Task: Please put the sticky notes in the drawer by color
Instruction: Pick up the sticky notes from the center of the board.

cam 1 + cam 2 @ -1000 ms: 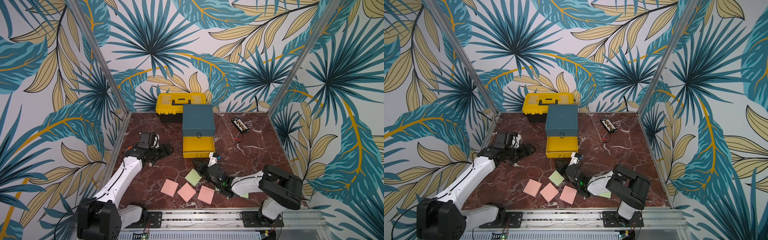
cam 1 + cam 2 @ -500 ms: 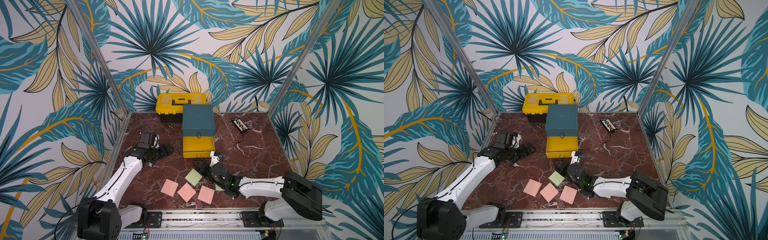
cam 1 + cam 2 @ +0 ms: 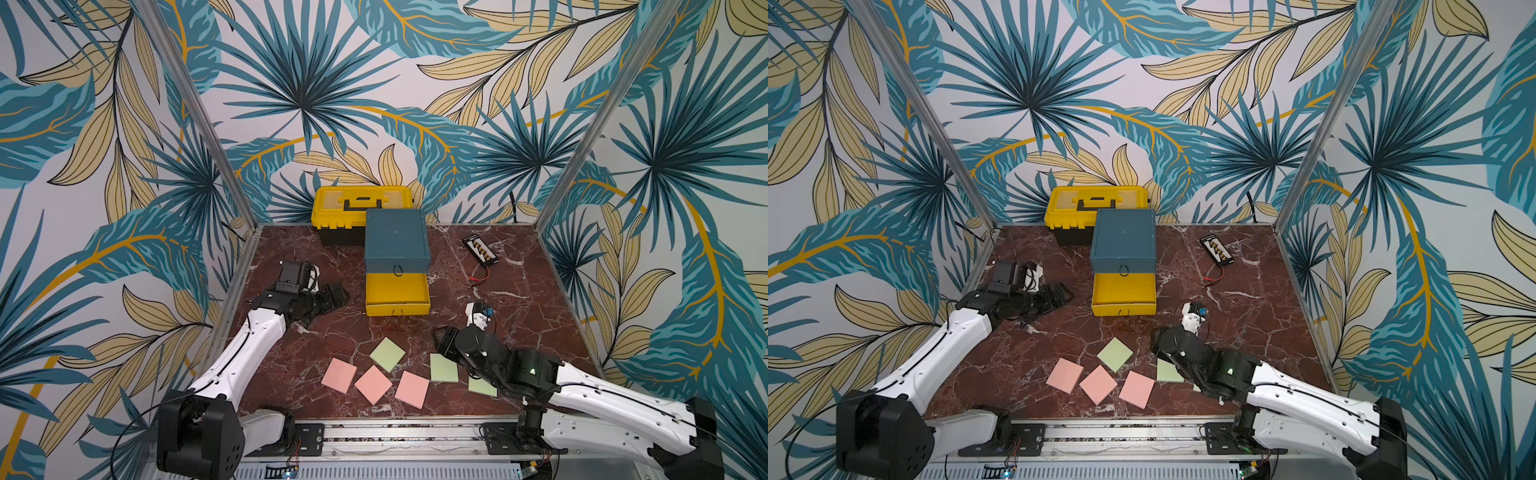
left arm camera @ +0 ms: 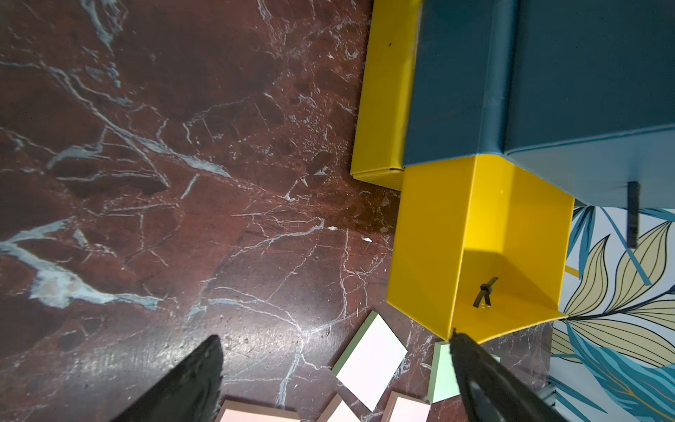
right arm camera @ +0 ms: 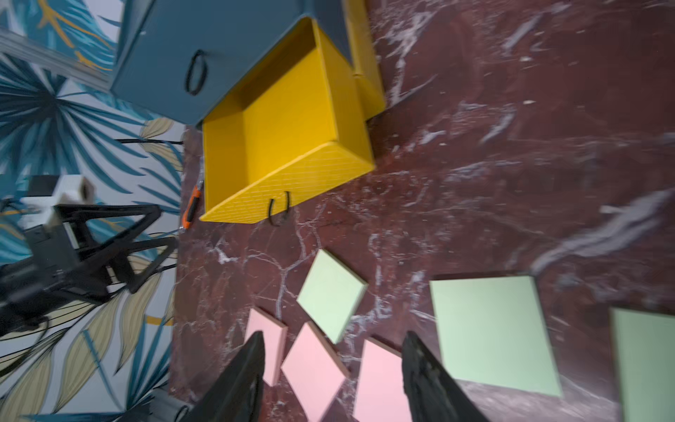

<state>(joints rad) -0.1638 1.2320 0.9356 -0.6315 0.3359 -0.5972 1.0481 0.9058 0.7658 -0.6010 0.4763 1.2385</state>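
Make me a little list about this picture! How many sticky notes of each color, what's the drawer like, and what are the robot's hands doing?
pink sticky notes: three, flat on the table
green sticky notes: three, on the table, one partly under the right arm
blue sticky notes: none in view
drawer: teal cabinet, middle yellow drawer pulled out, looks empty
left hand: open, empty, beside the yellow drawer
right hand: open, empty, near the green notes

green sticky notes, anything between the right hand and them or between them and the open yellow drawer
Nothing visible does. The right hand is open right by the green sticky notes, nothing lies on them, and only bare marble table separates them from the open yellow drawer.
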